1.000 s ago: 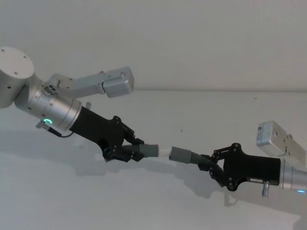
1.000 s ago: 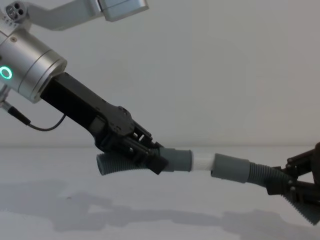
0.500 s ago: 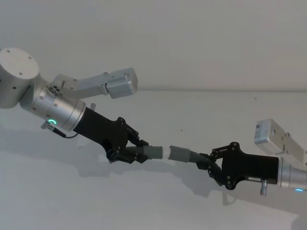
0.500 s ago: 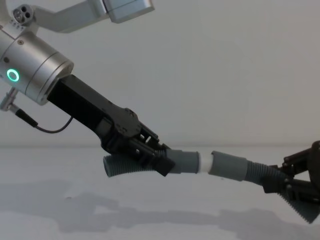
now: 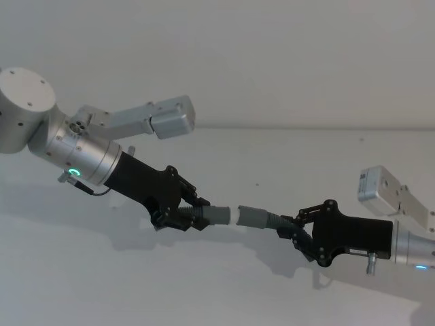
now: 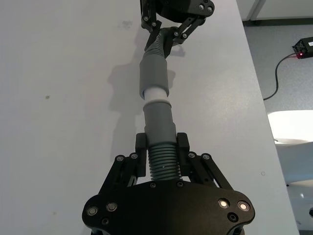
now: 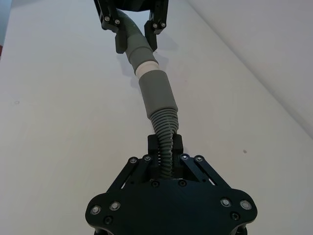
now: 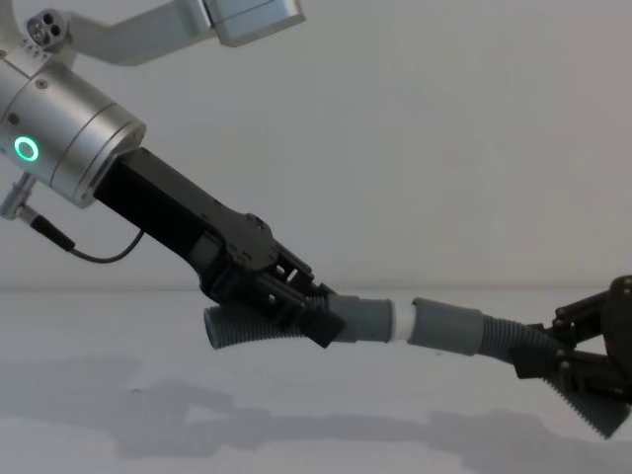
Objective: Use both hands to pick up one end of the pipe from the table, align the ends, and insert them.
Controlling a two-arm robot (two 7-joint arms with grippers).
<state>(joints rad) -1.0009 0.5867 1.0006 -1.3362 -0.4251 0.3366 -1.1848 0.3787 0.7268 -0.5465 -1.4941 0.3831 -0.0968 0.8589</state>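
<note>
While the left gripper (image 5: 178,216) clamps its fingers (image 6: 182,145) on the ribbed body of the short hose piece (image 8: 286,326), that piece sticks out ahead of it toward the middle of the scene, its smooth grey cuff (image 5: 216,215) just past the fingertips and the white tip (image 8: 401,321) at the far end. From the other side the right gripper (image 5: 291,231) is closed on the ribs of the longer hose piece (image 5: 264,219), low and to the right, with the wider socket mouth (image 8: 444,325) pointing back at the left gripper. Both pieces are held up off the white table (image 5: 224,292), and their shadows lie on it below. The two ends face each other roughly in line. From the chest view the white tip reaches the socket's rim, and in the left wrist view a band of white (image 6: 157,94) shows between cuff and socket; how far the tip is in I cannot tell. Behind the left gripper, a thick silver wrist (image 8: 67,133) with a green ring light (image 8: 26,150) slopes up to the left.
</note>
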